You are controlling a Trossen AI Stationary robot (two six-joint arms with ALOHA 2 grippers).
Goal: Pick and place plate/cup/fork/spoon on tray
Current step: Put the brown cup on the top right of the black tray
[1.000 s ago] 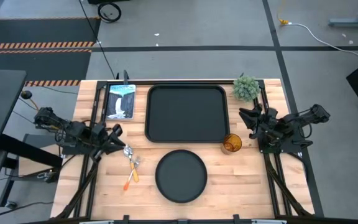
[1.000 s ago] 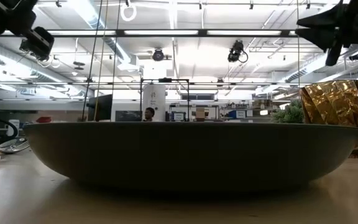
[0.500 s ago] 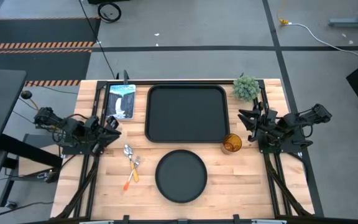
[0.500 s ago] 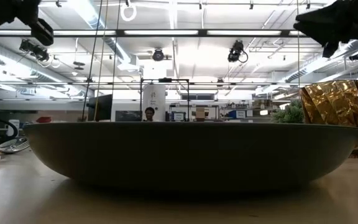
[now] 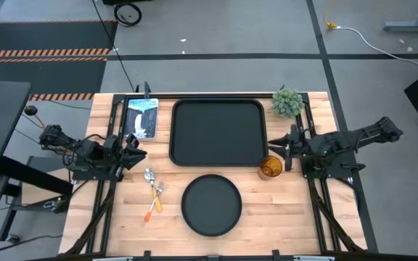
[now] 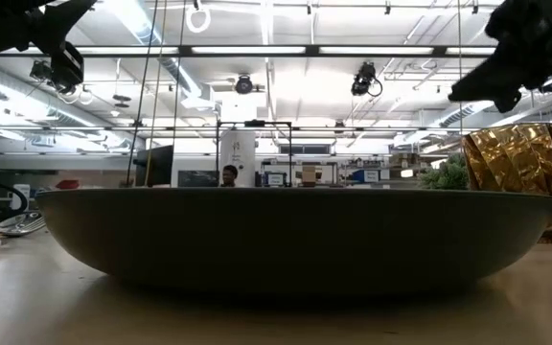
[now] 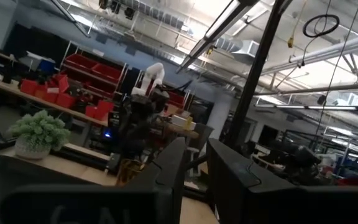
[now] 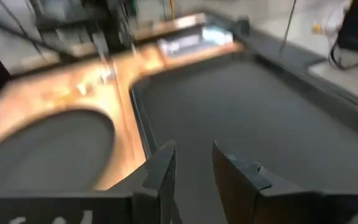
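The black tray [image 5: 218, 132] lies at the table's far middle. The round black plate [image 5: 211, 205] lies in front of it, near the front edge, and fills the low view [image 6: 295, 235]. The amber cup [image 5: 270, 167] stands upright by the tray's near right corner. The spoon [image 5: 150, 178] and fork [image 5: 156, 197] lie crossed left of the plate. My left gripper [image 5: 136, 150] hovers off the tray's left edge, fingers slightly apart, empty. My right gripper [image 5: 284, 148] hovers just beyond the cup at the tray's right edge, fingers slightly apart, empty.
A small potted plant [image 5: 287, 102] stands at the far right corner of the table. A printed card [image 5: 141, 118] lies at the far left beside the tray. Bare wood shows right of the plate and near the front edge.
My right arm has stretched toward the table's left, bringing its gripper down toward the tray's right edge beyond the cup. My left gripper has moved a little toward the far edge, away from the cutlery. Plate, cup, fork and spoon have stayed put.
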